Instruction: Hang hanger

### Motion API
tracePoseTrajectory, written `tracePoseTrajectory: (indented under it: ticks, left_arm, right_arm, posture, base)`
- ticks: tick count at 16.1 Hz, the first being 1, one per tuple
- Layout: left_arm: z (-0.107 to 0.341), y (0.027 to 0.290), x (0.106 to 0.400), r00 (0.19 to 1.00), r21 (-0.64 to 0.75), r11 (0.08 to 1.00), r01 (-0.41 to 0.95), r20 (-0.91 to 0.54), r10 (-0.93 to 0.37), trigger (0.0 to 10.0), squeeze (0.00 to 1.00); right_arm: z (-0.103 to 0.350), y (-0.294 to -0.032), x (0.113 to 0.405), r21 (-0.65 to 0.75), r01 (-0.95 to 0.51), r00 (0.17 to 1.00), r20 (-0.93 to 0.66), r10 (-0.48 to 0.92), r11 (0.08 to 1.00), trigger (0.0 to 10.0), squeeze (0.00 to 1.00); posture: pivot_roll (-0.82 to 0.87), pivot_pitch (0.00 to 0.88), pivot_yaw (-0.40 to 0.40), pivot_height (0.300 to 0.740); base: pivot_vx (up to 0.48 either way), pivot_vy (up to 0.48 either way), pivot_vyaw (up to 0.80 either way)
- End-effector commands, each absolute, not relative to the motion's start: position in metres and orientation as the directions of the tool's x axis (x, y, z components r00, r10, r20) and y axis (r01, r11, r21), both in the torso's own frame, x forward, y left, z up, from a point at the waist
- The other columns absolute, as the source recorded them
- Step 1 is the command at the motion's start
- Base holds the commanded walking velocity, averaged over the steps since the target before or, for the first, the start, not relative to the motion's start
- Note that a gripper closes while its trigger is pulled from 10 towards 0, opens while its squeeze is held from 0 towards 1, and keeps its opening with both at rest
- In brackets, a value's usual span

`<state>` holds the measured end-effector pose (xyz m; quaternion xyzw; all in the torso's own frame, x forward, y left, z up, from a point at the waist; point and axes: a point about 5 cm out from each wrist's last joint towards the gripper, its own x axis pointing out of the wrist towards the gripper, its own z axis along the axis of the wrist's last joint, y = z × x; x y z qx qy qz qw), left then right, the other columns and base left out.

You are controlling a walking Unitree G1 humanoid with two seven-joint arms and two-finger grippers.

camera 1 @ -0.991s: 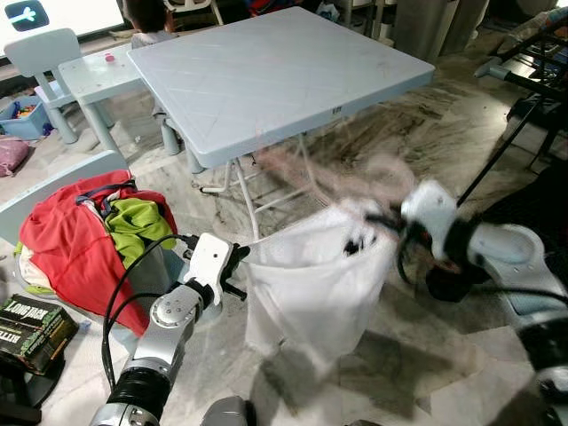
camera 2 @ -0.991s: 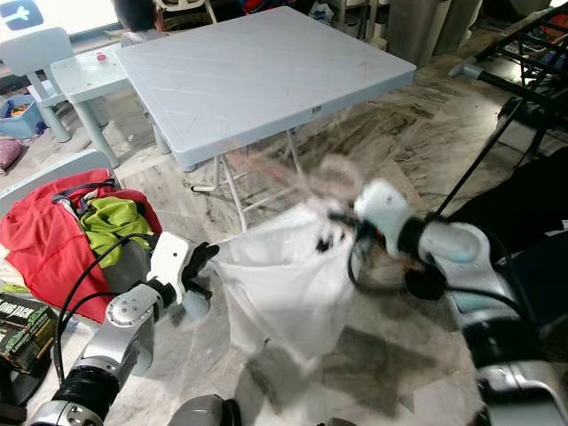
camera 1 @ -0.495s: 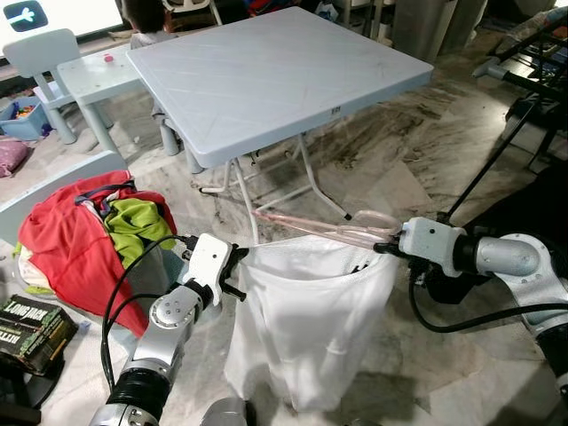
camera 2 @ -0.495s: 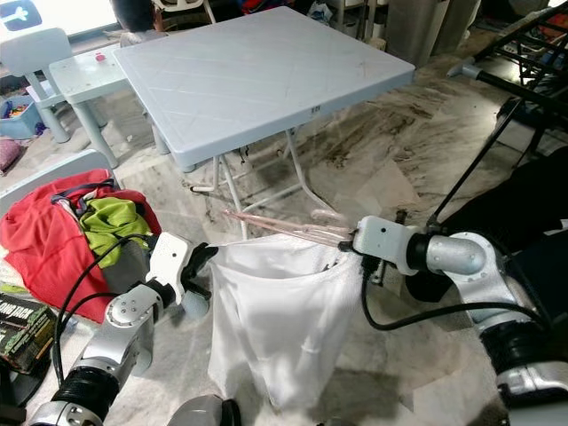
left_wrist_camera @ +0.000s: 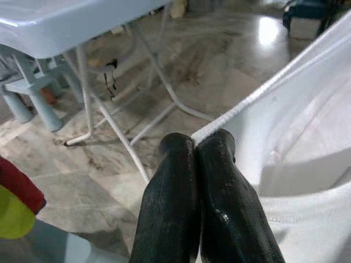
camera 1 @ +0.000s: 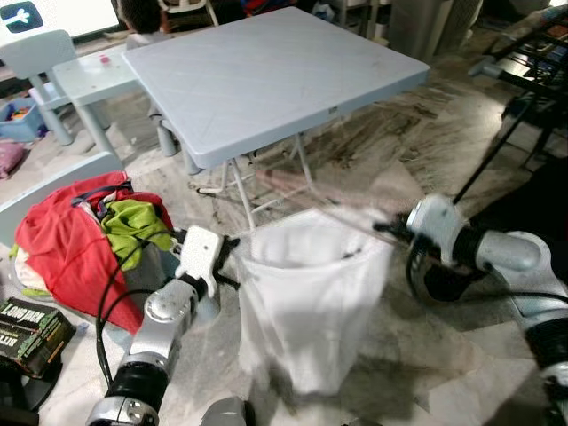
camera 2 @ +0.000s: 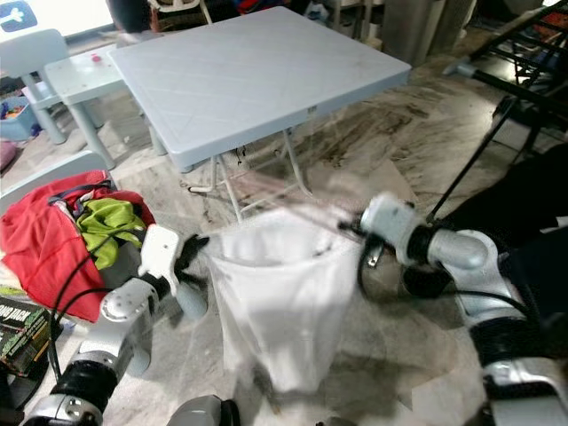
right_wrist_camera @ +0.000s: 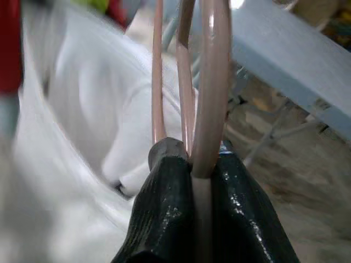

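The pink hanger [right_wrist_camera: 186, 71] lies roughly level above the mouth of the white garment [camera 1: 311, 302], its long axis running from the right gripper [right_wrist_camera: 192, 164], clamped on its wires, toward the grey folding table [camera 1: 266, 71]. The left gripper [left_wrist_camera: 196, 143] pinches the garment's hem on the opposite side, holding the opening spread. The right arm is nearer the hanger.

I'm looking into a lived-in home: marble floor [camera 1: 390, 160], folding table [camera 1: 266, 75], child's chair [camera 1: 40, 53] upper left, laundry heap [camera 1: 84, 235] at left.
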<state>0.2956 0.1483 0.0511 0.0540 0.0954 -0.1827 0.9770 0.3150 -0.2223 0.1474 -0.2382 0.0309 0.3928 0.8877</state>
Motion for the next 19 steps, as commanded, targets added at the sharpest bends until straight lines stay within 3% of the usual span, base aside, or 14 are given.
tracePoseTrajectory:
  ticks: [1, 2, 7, 10, 11, 14, 16, 18, 19]
  left_arm:
    - [0.050, 0.166, 0.297, 0.942, 0.065, 0.958, 0.278, -0.211, -0.259, 0.0, 0.00]
    - [0.053, 0.164, 0.298, 0.947, 0.059, 0.960, 0.275, -0.189, -0.259, 0.0, 0.00]
    - [0.053, 0.159, 0.301, 0.947, 0.059, 0.959, 0.276, -0.184, -0.262, 0.0, 0.00]
    - [0.049, 0.150, 0.303, 0.942, 0.053, 0.957, 0.284, -0.200, -0.268, 0.0, 0.00]
    - [0.050, 0.142, 0.306, 0.939, 0.054, 0.953, 0.297, -0.201, -0.281, 0.0, 0.00]
    - [0.051, 0.134, 0.311, 0.932, 0.049, 0.947, 0.318, -0.196, -0.303, 0.0, 0.00]
    - [0.043, 0.134, 0.308, 0.920, 0.059, 0.939, 0.340, -0.228, -0.319, 0.0, 0.00]
    - [0.027, 0.161, 0.294, 0.926, 0.117, 0.950, 0.289, -0.287, -0.246, 0.0, 0.00]
    - [0.025, 0.170, 0.292, 0.932, 0.126, 0.957, 0.260, -0.291, -0.215, 0.0, 0.00]
  right_arm:
    - [0.193, -0.223, 0.327, -0.292, -0.614, 0.763, 0.016, 0.646, 0.733, 10.0, 0.00]
    - [0.200, -0.213, 0.327, -0.165, -0.631, 0.753, 0.104, 0.649, 0.758, 10.0, 0.00]
    - [0.226, -0.196, 0.327, 0.059, -0.671, 0.724, 0.270, 0.635, 0.739, 10.0, 0.00]
    - [0.254, -0.174, 0.320, 0.175, -0.758, 0.644, 0.359, 0.676, 0.629, 10.0, 0.00]
    - [0.269, -0.156, 0.310, 0.204, -0.838, 0.543, 0.401, 0.737, 0.506, 10.0, 0.00]
    - [0.283, -0.142, 0.298, 0.249, -0.890, 0.457, 0.452, 0.766, 0.383, 10.0, 0.00]
    - [0.285, -0.144, 0.298, 0.235, -0.878, 0.479, 0.444, 0.757, 0.418, 10.0, 0.00]
    - [0.275, -0.169, 0.313, 0.226, -0.780, 0.622, 0.389, 0.680, 0.584, 10.0, 0.00]
    - [0.273, -0.176, 0.317, 0.224, -0.755, 0.650, 0.381, 0.658, 0.616, 10.0, 0.00]
  posture:
    - [-0.09, 0.000, 0.046, 0.740]
    - [-0.09, 0.000, 0.046, 0.740]
    - [-0.08, 0.000, 0.042, 0.740]
    - [-0.09, 0.000, 0.042, 0.740]
    - [-0.09, 0.000, 0.040, 0.740]
    - [-0.10, 0.000, 0.040, 0.740]
    - [-0.10, 0.000, 0.042, 0.740]
    - [-0.10, 0.000, 0.039, 0.740]
    - [-0.09, 0.000, 0.038, 0.740]
  base:
    - [0.000, 0.000, 0.00]
    - [0.000, 0.000, 0.00]
    - [0.000, 0.000, 0.00]
    - [0.000, 0.000, 0.00]
    - [0.000, 0.000, 0.00]
    - [0.000, 0.000, 0.00]
    - [0.000, 0.000, 0.00]
    - [0.000, 0.000, 0.00]
    - [0.000, 0.000, 0.00]
